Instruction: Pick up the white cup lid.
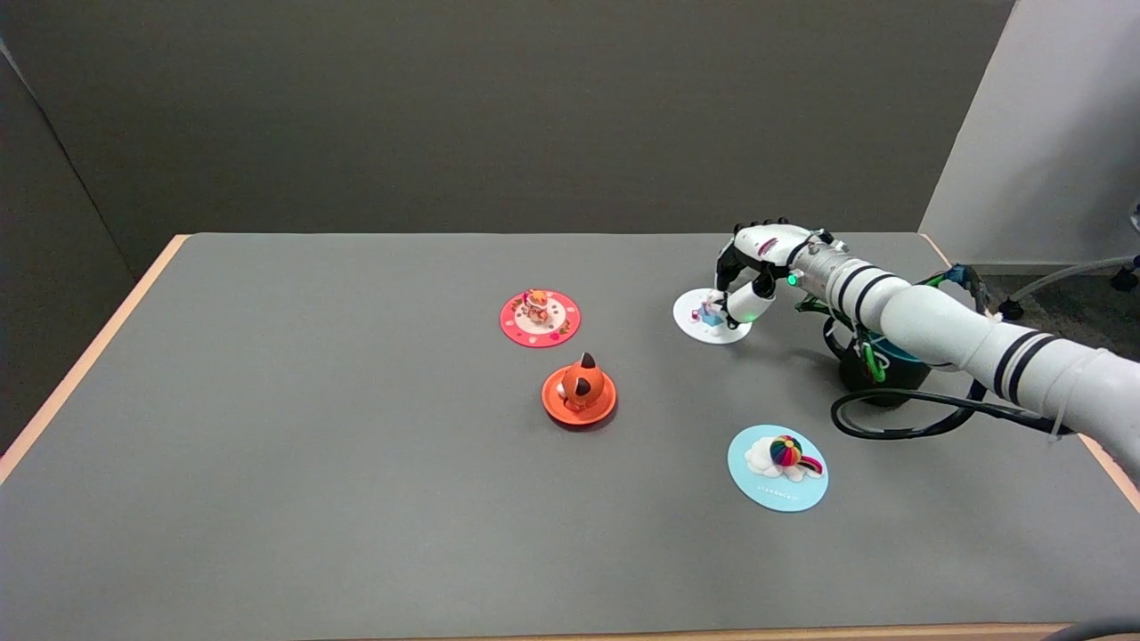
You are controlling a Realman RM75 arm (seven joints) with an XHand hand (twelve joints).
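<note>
From the head view I see the white cup lid (704,320) lying flat on the grey counter (312,463), toward its far right corner: a round white disc with a small pale-blue and pink figure on top. My robot hand (746,278) hangs over it, fingers curled down around that figure; I cannot tell whether they actually clamp it. Nearer the counter's middle sit a pink lid (540,318) and an orange lid (579,395), and a light-blue lid (777,467) lies toward the near edge.
</note>
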